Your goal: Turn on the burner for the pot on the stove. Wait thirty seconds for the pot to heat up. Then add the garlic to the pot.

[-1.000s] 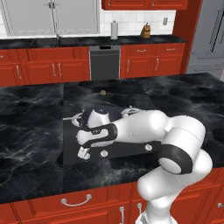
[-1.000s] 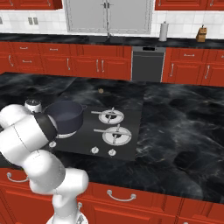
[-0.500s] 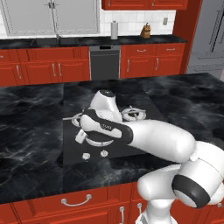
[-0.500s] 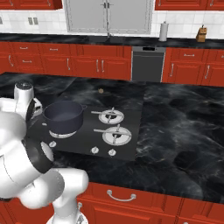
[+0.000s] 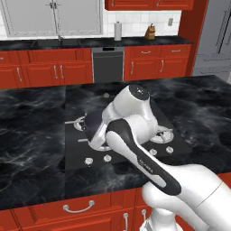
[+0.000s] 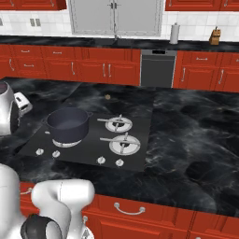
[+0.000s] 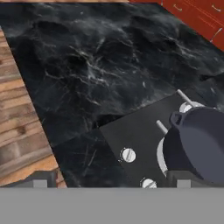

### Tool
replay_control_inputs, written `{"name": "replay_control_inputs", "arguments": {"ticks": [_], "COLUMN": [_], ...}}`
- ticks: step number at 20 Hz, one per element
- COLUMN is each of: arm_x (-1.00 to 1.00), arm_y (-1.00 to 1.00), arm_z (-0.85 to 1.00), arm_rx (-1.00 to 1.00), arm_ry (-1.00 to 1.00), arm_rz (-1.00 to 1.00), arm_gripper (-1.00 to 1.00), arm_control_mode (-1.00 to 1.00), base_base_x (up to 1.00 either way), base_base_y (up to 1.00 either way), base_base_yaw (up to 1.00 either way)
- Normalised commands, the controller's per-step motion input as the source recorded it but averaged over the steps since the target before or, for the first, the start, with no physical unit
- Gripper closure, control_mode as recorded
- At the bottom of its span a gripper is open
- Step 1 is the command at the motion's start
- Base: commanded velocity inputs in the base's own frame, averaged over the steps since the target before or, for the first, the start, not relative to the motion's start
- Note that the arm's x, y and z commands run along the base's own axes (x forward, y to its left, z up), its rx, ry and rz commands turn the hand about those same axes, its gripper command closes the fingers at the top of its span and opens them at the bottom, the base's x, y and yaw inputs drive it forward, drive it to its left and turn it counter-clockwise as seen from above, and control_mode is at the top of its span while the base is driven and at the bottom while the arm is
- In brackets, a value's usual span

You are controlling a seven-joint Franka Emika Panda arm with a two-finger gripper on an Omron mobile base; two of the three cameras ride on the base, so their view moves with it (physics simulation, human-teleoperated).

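Overhead, black marble island [image 6: 186, 140], red cabinets [image 6: 93, 70], stove [image 6: 79, 149], end effector [image 7: 109, 181] spread wide, empty.

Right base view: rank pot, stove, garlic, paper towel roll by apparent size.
1. stove
2. pot
3. paper towel roll, though it stands far back, so distance shrinks it
4. garlic

The white arm [image 5: 149, 162] rises from the lower right of the left base view, bends forward and left, its wrist [image 5: 131, 101] folded back on itself. In the hand view the gripper [image 7: 111, 178] points down with jaws wide apart, nothing between its dark fingertips [image 7: 40, 179].
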Motion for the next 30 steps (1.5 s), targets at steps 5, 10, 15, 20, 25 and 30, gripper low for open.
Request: {"name": "replay_control_inputs", "arguments": {"ticks": [5, 10, 15, 20, 25, 30], "arm_x": [-1.0, -0.3, 0.0, 0.0, 0.0, 0.0], "arm_y": [-0.46, 0.0, 0.0, 0.0, 0.0, 0.0], "arm_z": [0.49, 0.0, 0.0, 0.0, 0.0, 0.0], "arm_rx": [0.01, 0.0, 0.0, 0.0, 0.0, 0.0], "arm_ry": [-0.47, -0.11, 0.0, 0.0, 0.0, 0.0], "arm_rz": [0.0, 0.01, 0.0, 0.0, 0.0, 0.0], "arm_gripper": [-1.0, -1.0, -1.0, -1.0, -1.0, -1.0], "arm_control_mode": [-1.0, -1.0, -1.0, -1.0, -1.0, -1.0], "base_base_x": [0.0, 0.0, 0.0, 0.0, 0.0, 0.0], "base_base_y": [0.0, 0.0, 0.0, 0.0, 0.0, 0.0], "base_base_yaw": [0.0, 0.0, 0.0, 0.0, 0.0, 0.0]}}
